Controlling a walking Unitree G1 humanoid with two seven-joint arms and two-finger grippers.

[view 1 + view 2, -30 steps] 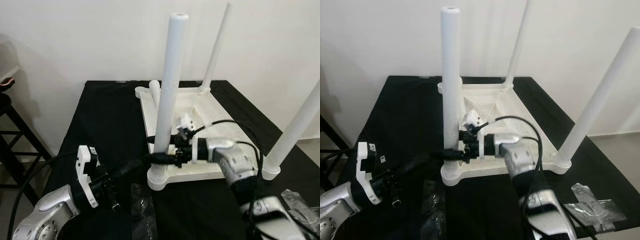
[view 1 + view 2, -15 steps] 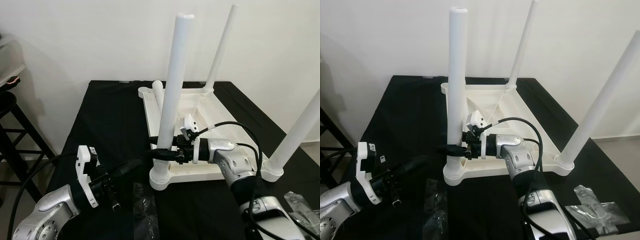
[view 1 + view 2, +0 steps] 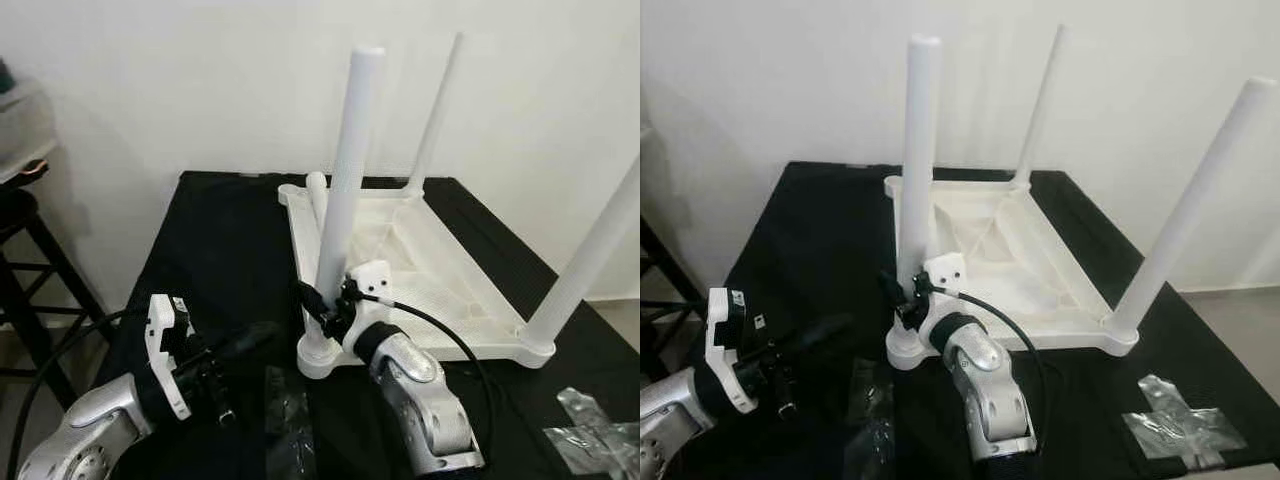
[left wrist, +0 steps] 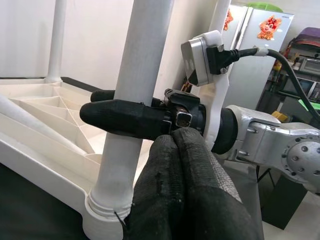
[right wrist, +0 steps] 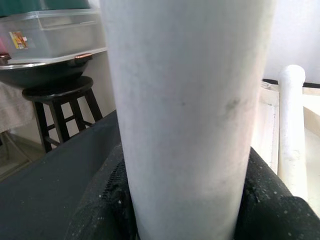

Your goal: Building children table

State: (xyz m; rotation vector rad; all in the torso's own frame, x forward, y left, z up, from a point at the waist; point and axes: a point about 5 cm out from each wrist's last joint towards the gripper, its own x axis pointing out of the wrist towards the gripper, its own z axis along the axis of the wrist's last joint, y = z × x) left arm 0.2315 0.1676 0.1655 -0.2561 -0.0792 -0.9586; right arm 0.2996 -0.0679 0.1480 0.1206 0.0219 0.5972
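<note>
Soft even indoor light, mild blur, faint wall shadows

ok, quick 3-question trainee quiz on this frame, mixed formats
1. True or false: the right gripper is clamped around the near-left table leg.
2. How many legs stand upright in the upturned tabletop? A) two B) three C) four
3. Fill in: a loose fourth leg lies at the tabletop's far ____ corner.

Key: 1 true; 2 B; 3 left. The left gripper is shut, holding nothing.
</note>
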